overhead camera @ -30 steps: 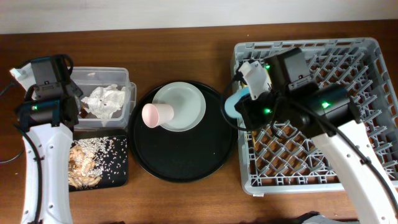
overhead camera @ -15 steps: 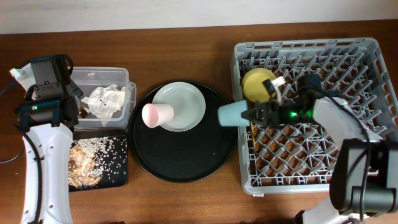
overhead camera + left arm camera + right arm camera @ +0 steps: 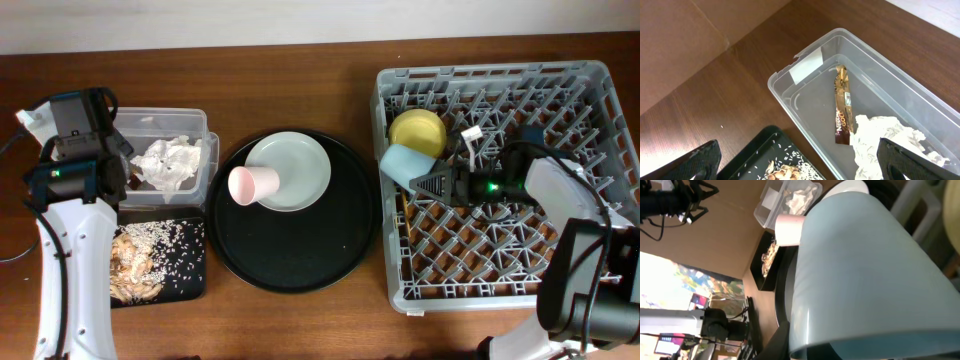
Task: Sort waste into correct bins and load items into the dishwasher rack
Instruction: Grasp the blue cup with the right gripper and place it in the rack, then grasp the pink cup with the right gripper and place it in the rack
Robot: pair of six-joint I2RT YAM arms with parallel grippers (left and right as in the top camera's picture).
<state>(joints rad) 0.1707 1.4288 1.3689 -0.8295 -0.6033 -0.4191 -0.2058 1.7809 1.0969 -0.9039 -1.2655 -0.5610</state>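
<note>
My right gripper (image 3: 428, 184) is shut on the light-blue cup (image 3: 403, 163), holding it tilted just inside the left edge of the grey dishwasher rack (image 3: 560, 90), next to the yellow bowl (image 3: 418, 131). The cup fills the right wrist view (image 3: 865, 265). The pink cup (image 3: 252, 185) lies on its side against the pale plate (image 3: 295, 168). My left gripper (image 3: 800, 170) is open and empty above the clear tub (image 3: 807, 67), which holds the gold-brown wrapper (image 3: 841, 107) and the white napkin (image 3: 885, 140). Food scraps and rice lie in the shallow black tray (image 3: 195, 285). I see a chopstick in the rack, along its left edge.
The plate and pink cup sit on a large round black tray (image 3: 300, 255) between the bins and the rack. The clear tub (image 3: 200, 125) stands directly behind the shallow black tray at the left. The rack fills the right side.
My right gripper carried the light-blue cup to the right, from over the rack's left edge to inside the rack beside the yellow bowl. The left arm has not moved.
</note>
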